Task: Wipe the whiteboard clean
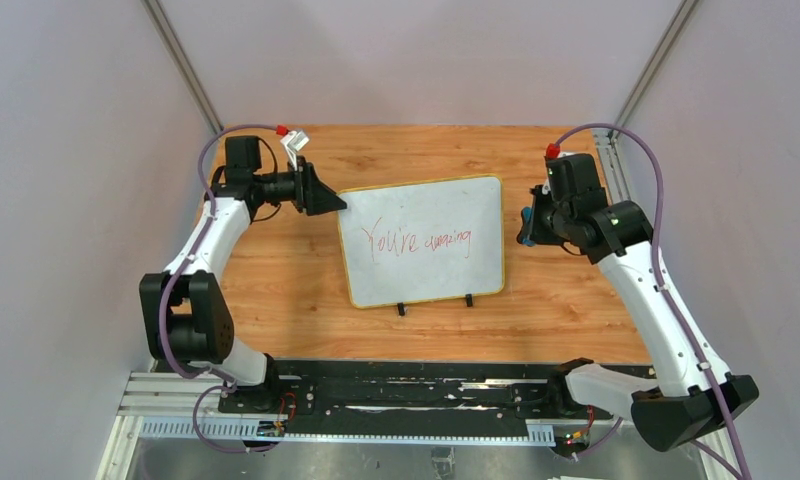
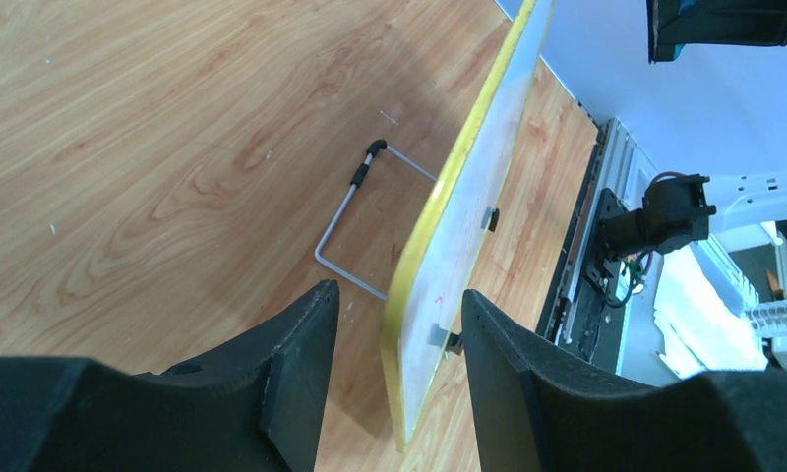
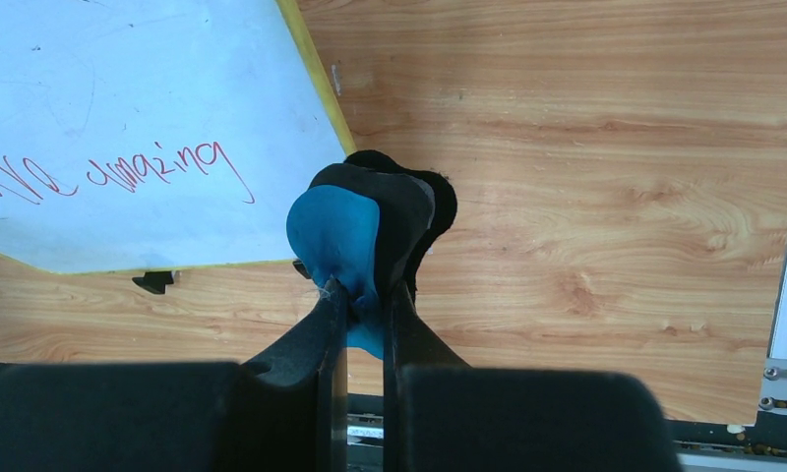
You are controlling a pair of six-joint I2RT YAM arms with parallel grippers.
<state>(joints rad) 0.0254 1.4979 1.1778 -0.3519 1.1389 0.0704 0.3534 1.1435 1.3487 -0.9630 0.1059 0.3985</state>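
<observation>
— Item: whiteboard point(image 1: 421, 255). Location?
— Mid-surface point(image 1: 276, 270), red writing point(image 1: 416, 240) on its face. Its far left corner sat between the fingers of the left hand point(image 2: 397, 295); these stood partly apart on either side of the yellow rim and did not grip it. A wire stand point(image 2: 345, 211) showed beneath.
— Right hand point(image 3: 362, 295)?
— Clamped tight on a blue and black eraser point(image 3: 345, 236), just beside the board's right edge.
</observation>
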